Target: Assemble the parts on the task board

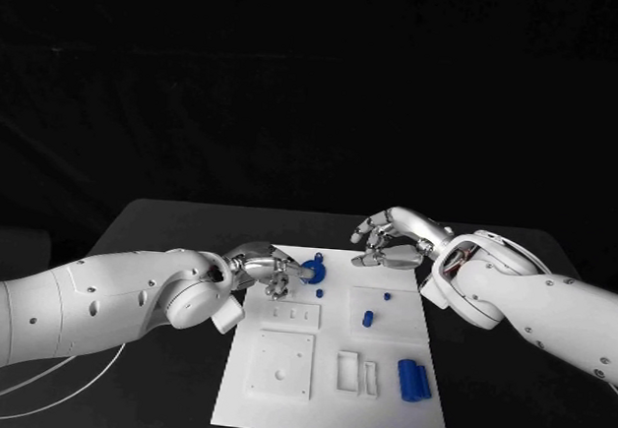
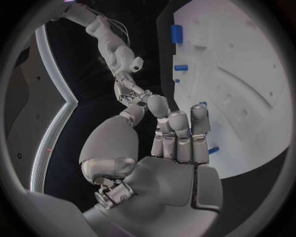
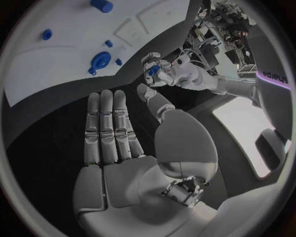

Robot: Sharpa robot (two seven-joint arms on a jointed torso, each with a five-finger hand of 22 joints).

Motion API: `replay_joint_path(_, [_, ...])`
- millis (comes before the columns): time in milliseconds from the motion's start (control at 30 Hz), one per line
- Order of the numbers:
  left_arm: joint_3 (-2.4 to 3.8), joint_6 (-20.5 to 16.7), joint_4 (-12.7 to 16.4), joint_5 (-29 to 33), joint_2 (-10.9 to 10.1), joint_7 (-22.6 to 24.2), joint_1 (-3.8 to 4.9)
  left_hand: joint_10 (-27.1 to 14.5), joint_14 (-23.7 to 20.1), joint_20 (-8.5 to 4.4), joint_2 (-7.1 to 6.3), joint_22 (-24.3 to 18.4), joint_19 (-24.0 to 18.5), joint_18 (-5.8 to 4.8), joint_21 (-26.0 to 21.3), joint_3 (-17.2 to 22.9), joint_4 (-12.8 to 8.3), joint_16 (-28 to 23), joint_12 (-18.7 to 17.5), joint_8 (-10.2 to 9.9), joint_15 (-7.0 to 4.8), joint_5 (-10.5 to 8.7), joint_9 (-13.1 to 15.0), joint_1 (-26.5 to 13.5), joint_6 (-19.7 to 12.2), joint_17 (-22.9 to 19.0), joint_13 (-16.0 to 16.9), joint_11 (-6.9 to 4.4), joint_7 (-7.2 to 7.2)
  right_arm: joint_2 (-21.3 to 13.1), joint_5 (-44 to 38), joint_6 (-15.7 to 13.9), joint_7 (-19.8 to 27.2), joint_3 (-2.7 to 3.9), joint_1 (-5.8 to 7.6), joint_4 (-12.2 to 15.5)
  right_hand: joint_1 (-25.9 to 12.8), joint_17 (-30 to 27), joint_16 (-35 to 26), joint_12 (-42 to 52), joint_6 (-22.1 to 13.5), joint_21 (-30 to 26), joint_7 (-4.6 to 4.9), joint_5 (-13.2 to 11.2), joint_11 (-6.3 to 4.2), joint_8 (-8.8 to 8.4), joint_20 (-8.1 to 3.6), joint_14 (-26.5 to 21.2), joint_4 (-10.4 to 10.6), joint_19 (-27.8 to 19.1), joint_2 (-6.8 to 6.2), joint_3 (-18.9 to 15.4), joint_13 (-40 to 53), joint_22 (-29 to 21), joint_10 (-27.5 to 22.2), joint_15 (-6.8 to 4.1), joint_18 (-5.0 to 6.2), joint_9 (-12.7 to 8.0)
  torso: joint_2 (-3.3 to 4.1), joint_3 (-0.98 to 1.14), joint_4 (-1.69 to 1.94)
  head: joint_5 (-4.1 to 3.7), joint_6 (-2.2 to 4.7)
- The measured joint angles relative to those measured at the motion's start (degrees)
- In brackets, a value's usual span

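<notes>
The white task board (image 1: 335,413) lies in the middle of the black table. A blue ring part (image 1: 312,269) sits near its far left corner, with small blue pieces (image 1: 368,318) further in and a blue cylinder (image 1: 412,379) at the near right. My left hand (image 1: 263,268) is at the board's left edge beside the ring, fingers curled. In the right wrist view my left hand (image 3: 158,73) pinches a small blue part (image 3: 153,69). My right hand (image 1: 393,238) hovers over the board's far edge, and its fingers (image 3: 108,128) are bent and close together around a bare palm.
Raised white blocks and slots (image 1: 285,363) take up the near half of the board. Bare black table (image 1: 523,416) lies on both sides. In the left wrist view the board (image 2: 246,74) carries the blue cylinder (image 2: 176,32) and a short blue piece (image 2: 180,67).
</notes>
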Motion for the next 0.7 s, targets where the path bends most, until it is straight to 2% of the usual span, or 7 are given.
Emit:
replay_joint_path(67, [0.0,1.42,-0.01,1.58,0.08,1.07,0.0,-0.01,-0.04,0.0,0.15,0.0,0.0,0.0,0.0,-0.16,-0.16,0.0,0.0,-0.18,-0.01,0.11,0.0,0.15,-0.07,0.0,0.0,0.01,0.05,-0.03,-0.66,-0.22,0.34,-0.19,-0.11,1.48,0.05,3.87,2.57,3.75,-0.24,1.97,-0.38,0.0,-0.5,0.0,-0.87,0.9,-0.02,1.65,-0.05,-0.63,3.45,1.29,0.04,-0.9,0.01,-0.11,0.0,0.01,0.0,-0.02,0.13])
replay_joint_path(133, [0.0,2.39,-0.01,2.58,0.12,1.79,0.0,-0.14,-0.2,0.03,0.22,0.02,-0.41,0.0,0.0,-0.16,-0.16,0.0,0.0,-0.18,-0.01,0.22,0.0,0.22,-0.14,0.0,0.0,0.14,0.08,-0.03,-1.26,-0.38,0.6,-0.4,-0.22,2.57,0.2,10.09,5.93,9.52,-0.29,4.84,-1.14,0.0,-1.12,0.0,-2.25,1.31,0.2,3.21,0.11,-0.88,9.21,3.41,-1.41,-2.05,-0.01,-0.16,0.01,0.01,0.0,-0.04,0.24])
replay_joint_path(200, [0.0,3.24,0.02,3.49,0.16,2.41,0.0,-0.2,-0.21,0.11,0.22,0.05,-0.51,0.0,-0.21,-0.24,-0.24,0.0,0.0,-0.18,0.01,0.23,0.0,0.22,-0.2,0.0,0.0,0.2,0.12,-0.03,-2.0,-0.55,0.86,-0.6,-0.35,3.64,0.2,15.14,7.66,14.14,-0.38,6.87,-1.24,0.0,-1.42,0.0,-2.77,1.23,0.2,3.72,0.11,-0.88,14.07,5.02,-3.12,-2.67,-0.01,-0.23,0.01,0.01,0.01,-0.07,0.3])
replay_joint_path(367, [0.0,4.7,0.08,4.83,0.24,3.24,0.0,-0.38,-0.41,0.11,0.3,0.04,-0.51,0.0,-0.21,-0.32,-0.32,0.0,0.0,-0.45,0.0,0.24,-0.01,0.3,-0.59,0.01,0.0,0.25,0.15,0.23,-3.46,-1.12,1.34,-0.98,-0.43,4.96,0.2,22.6,9.39,19.97,-0.48,10.51,-1.34,0.0,-1.82,0.0,-4.33,2.77,0.2,5.28,0.11,-0.88,20.45,7.73,-3.97,-4.21,-0.31,-0.25,0.01,0.01,0.01,-0.07,0.35])
replay_joint_path(500, [0.0,5.67,0.21,5.49,0.37,3.5,0.0,-0.87,-0.79,0.11,0.45,0.04,-0.51,0.0,-0.21,-0.55,-0.55,0.0,0.0,-0.48,0.19,0.24,-0.01,0.46,-1.08,0.01,0.01,0.4,0.24,0.53,-4.19,-1.68,1.66,-1.05,-0.44,5.52,0.2,25.75,11.65,23.54,-0.58,13.61,-1.44,0.0,-1.8,0.0,-4.89,3.1,0.04,5.85,0.11,-1.04,24.25,10.39,-4.56,-4.53,0.1,-0.57,0.01,-0.03,0.02,-0.03,0.42])
replay_joint_path(700, [0.0,6.52,0.43,5.91,0.36,3.62,0.0,-1.11,-0.89,0.11,0.52,0.04,-0.51,0.0,-0.2,-0.55,-0.56,0.0,0.0,-0.52,0.29,0.23,-0.03,0.53,-1.3,0.01,0.01,0.53,0.25,0.83,-4.72,-1.95,1.9,-1.3,-0.46,6.3,0.2,26.27,13.52,25.59,-0.58,15.45,-1.45,0.0,-2.0,0.0,-5.23,3.11,0.04,5.93,0.11,-1.04,26.43,12.21,-4.76,-4.54,0.44,-0.66,0.01,-0.03,0.05,0.07,0.43])
